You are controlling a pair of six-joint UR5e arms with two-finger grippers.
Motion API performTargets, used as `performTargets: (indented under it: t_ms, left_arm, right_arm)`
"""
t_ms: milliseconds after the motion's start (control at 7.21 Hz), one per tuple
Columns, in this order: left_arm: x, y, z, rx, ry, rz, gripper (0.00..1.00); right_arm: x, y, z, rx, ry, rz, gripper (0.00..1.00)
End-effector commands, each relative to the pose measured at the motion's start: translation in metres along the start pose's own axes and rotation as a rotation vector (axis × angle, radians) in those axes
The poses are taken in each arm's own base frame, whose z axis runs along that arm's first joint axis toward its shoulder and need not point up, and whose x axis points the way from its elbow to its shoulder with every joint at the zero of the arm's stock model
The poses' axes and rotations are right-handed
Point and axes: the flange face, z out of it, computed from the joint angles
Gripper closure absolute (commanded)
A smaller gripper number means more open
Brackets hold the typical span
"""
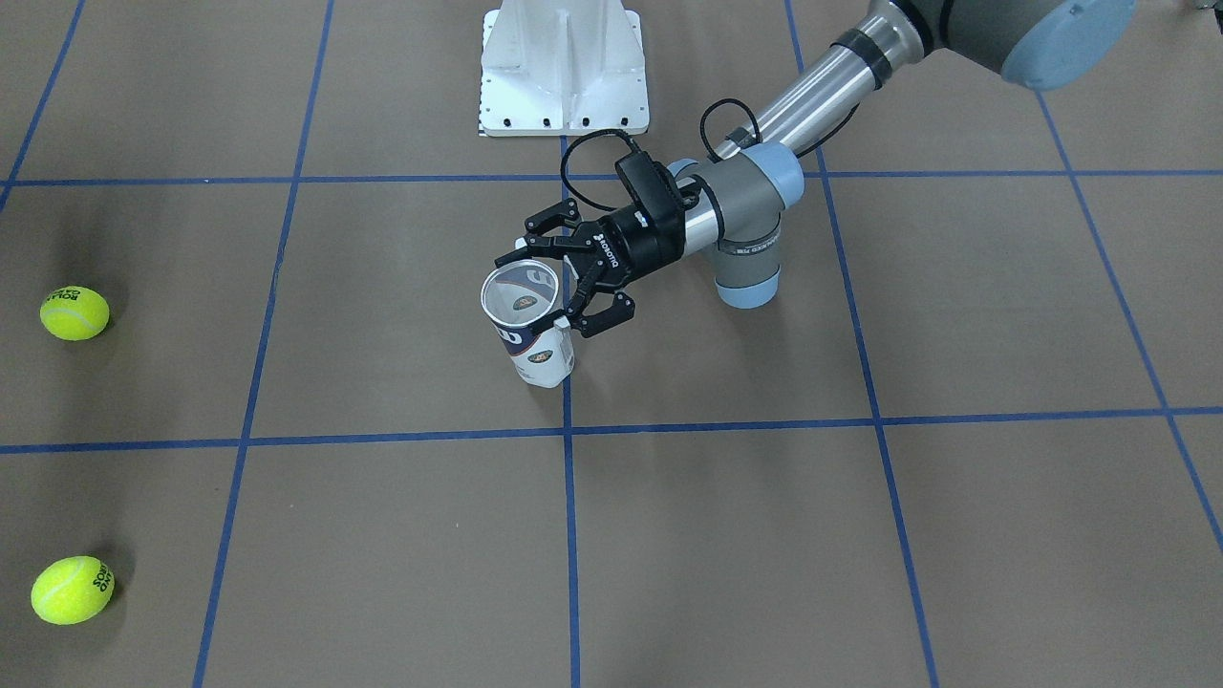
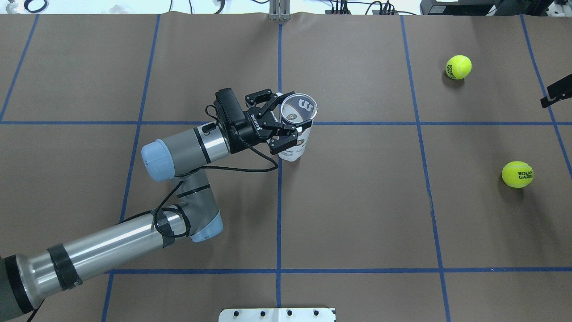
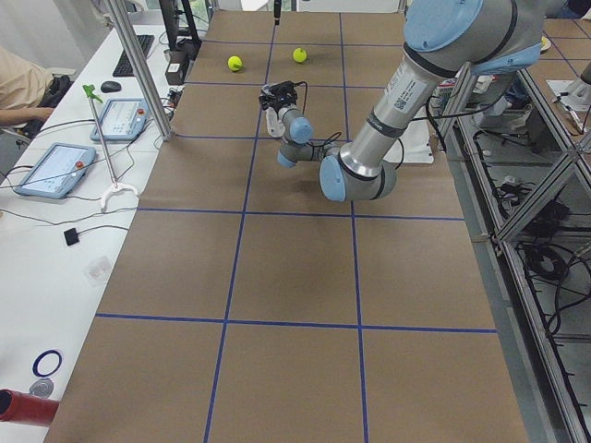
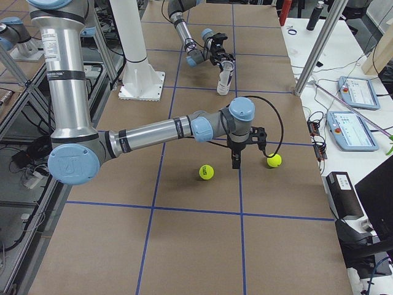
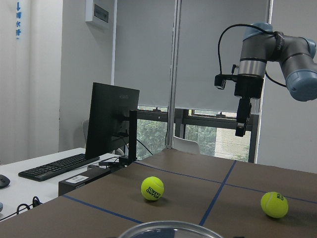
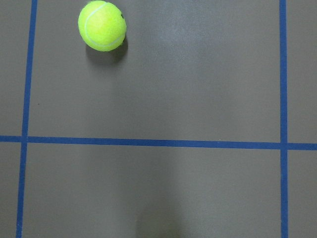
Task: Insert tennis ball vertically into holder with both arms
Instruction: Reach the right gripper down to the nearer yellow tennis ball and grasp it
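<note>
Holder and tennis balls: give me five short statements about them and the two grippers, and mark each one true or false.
1. The holder is held up above the table with its mouth open. True.
2. A ball already sits inside the holder. False: no ball shows inside, and both tennis balls lie on the table.
3. The left gripper has its jaws on either side of the holder, near the rim. True.
4. The right gripper carries a ball. False: it hangs above the table with nothing in it.
5. The two tennis balls touch each other. False: they lie well apart.
</note>
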Motion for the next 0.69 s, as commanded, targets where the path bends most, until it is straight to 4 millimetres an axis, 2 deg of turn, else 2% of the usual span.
performTargets:
  t_ms: [0,139,277,416,554]
  left_arm:
    - [-0.001,-0.002,0.0,0.004,-0.001,-0.009,0.27]
    - [-0.002,-0.003,0.0,0.005,-0.002,-0.008,0.26]
    - [-0.002,-0.003,0.0,0.005,-0.002,-0.008,0.26]
    - [-0.003,-0.003,0.0,0.005,-0.003,-0.007,0.26]
    - [-0.003,-0.003,0.0,0.005,-0.003,-0.007,0.26]
  right_arm:
    - [-0.02,0.009,0.026,-0.002,0.058,-0.042,0.0]
    - [-0.024,0.022,0.043,-0.005,0.067,-0.036,0.0]
    - [-0.008,0.046,0.059,0.025,0.068,-0.055,0.0]
    - [-0.007,0.07,0.076,0.04,0.044,-0.027,0.0]
    - [0.003,0.099,0.093,0.061,0.04,-0.046,0.0]
